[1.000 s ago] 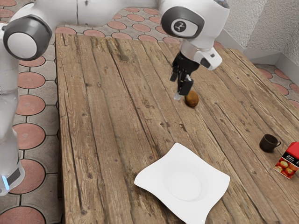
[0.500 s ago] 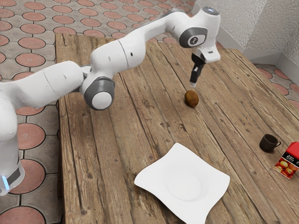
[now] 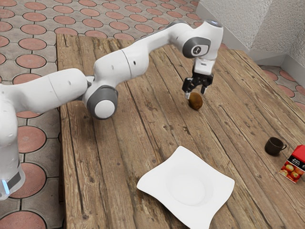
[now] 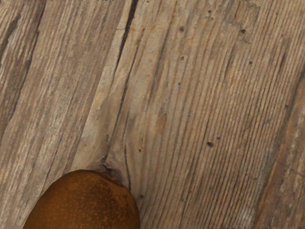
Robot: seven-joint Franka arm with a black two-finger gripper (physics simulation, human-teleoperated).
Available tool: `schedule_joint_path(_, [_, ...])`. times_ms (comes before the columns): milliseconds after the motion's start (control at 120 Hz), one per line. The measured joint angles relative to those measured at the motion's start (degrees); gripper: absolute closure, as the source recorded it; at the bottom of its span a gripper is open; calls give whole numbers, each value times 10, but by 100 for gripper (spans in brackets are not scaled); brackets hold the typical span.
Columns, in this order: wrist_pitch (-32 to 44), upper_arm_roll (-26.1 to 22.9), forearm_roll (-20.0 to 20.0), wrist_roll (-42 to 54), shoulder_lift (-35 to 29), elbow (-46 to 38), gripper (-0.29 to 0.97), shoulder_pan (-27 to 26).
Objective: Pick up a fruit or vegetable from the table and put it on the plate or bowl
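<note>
Fruit not yet gripped; plate bare.
The gripper [image 3: 195, 91] hung open just over the brown fruit [image 3: 196, 102], which lay on the table [image 3: 119, 124], well apart from the white plate [image 3: 155, 183].

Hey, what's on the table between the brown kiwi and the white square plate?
Nothing. In the exterior view, the stretch of weathered wooden table between the brown fuzzy kiwi and the white wavy-edged square plate is bare planks.
</note>
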Motion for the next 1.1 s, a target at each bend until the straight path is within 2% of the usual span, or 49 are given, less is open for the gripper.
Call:
schedule_joint_path(225, [-32,0,1,77,1,0,0,1])
schedule_joint_path(658, [-45,0,16,136,1,0,0,2])
schedule_joint_path(1100, [11,0,17,168,4,0,0,12])
